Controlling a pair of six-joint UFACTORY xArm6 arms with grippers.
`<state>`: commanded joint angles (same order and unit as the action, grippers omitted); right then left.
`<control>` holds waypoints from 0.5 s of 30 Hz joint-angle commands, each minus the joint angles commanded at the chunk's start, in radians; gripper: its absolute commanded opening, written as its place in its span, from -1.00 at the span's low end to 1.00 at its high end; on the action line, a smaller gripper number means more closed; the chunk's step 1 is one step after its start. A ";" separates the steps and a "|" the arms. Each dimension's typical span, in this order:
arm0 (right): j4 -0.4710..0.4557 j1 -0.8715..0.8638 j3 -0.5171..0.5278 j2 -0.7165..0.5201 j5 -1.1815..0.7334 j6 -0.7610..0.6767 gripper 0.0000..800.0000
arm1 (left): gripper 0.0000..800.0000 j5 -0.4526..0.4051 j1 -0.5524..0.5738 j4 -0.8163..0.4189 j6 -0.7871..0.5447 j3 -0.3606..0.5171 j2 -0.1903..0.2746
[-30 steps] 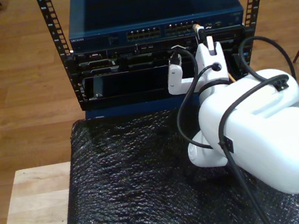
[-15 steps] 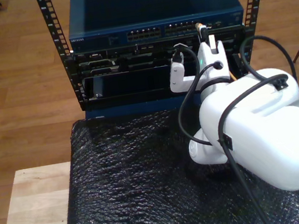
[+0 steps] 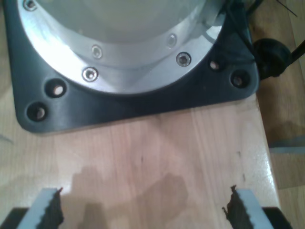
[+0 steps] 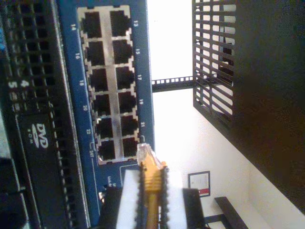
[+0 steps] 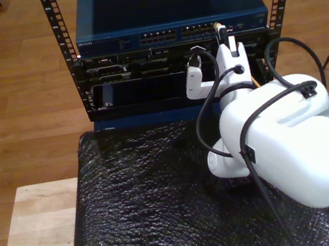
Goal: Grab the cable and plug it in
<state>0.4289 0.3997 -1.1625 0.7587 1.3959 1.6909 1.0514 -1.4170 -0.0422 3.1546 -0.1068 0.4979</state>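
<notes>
The yellow cable (image 4: 151, 191) runs between the pads of my second gripper (image 4: 151, 174), which is shut on it. Its clear plug (image 4: 145, 153) sticks out past the fingertips, just off the end of the port block (image 4: 110, 81) on the blue switch (image 4: 143, 71). In the exterior view my second gripper (image 5: 223, 35) holds the cable's tip (image 5: 218, 28) against the switch's front (image 5: 109, 44), by the port block on that view's right (image 5: 197, 30). My first gripper (image 3: 143, 214) is open above bare wood, with nothing between its fingers (image 3: 47, 207).
The switch sits in a black rack (image 5: 60, 46) above dark units (image 5: 141, 89). A black bubble-wrap mat (image 5: 146, 206) covers the wooden table (image 5: 38, 228). Thick black robot cables (image 5: 204, 117) loop around the white arm (image 5: 285, 142). A black arm base plate (image 3: 143, 102) lies near my first gripper.
My second gripper has crept a little closer to the switch's front with the cable still held. The plug tip sits slightly higher in the exterior view.
</notes>
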 joint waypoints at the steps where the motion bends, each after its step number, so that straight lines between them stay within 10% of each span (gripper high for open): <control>1: 0.000 0.000 0.000 0.000 0.000 0.000 -1.00 | 1.00 0.000 0.000 0.000 0.000 0.000 0.000; 15: -0.006 -0.006 -0.011 0.006 -0.002 0.002 -1.00 | 1.00 0.000 0.000 0.000 0.000 0.000 0.000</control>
<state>0.4227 0.3936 -1.1732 0.7649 1.3943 1.6924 1.0514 -1.4170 -0.0422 3.1546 -0.1068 0.4979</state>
